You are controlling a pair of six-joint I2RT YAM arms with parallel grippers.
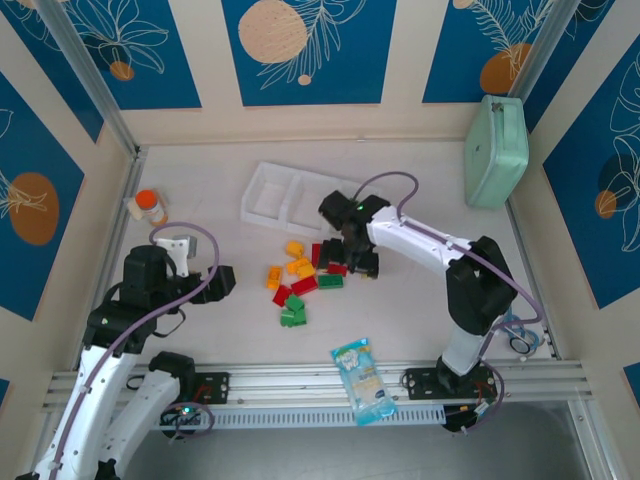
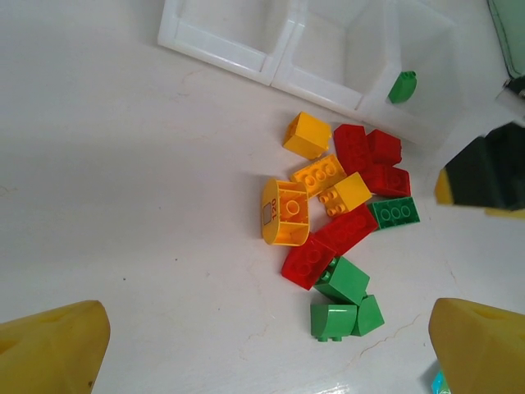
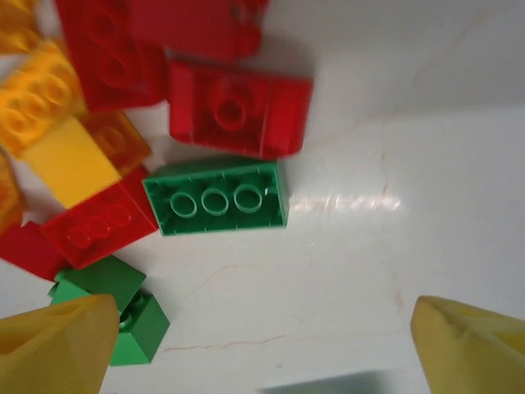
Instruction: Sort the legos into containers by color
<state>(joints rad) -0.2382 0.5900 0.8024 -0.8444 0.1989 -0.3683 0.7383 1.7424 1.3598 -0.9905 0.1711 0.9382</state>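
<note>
A blue-and-white foil snack packet [image 1: 365, 381] lies across the near edge of the white tabletop [image 1: 200, 180], between the two arm bases. Over the near-left part of the tabletop, the left gripper [image 1: 222, 279] hovers with its yellow-tipped jaws spread wide, released.

In the middle of the tabletop sits a loose heap of small plastic toy bricks [image 1: 300, 280] in red, green and yellow-orange. Some are studs-up and some are flipped to show hollow undersides, and most touch one another. Three green bricks [image 2: 343, 300] cluster at the heap's near side. The right gripper [image 1: 350, 262] hangs over the heap's right side, its jaws open and released. In its wrist view, a flat green brick with three round sockets [image 3: 217, 199] lies on the table just ahead of the fingertips, beside red bricks.

Just beyond the heap lies a white translucent plastic tray of three square open compartments in a row [image 1: 268, 196], set at an angle. One small green brick [image 2: 402, 86] rests in the right-end compartment.

A small orange-capped bottle [image 1: 150, 206] stands near the left edge. A mint-green lidded case [image 1: 497, 150] stands on edge in the far-right corner. The tabletop shows hairline cracks. The cream walls carry blue panels with white leaves and peach circles [image 1: 300, 50].
</note>
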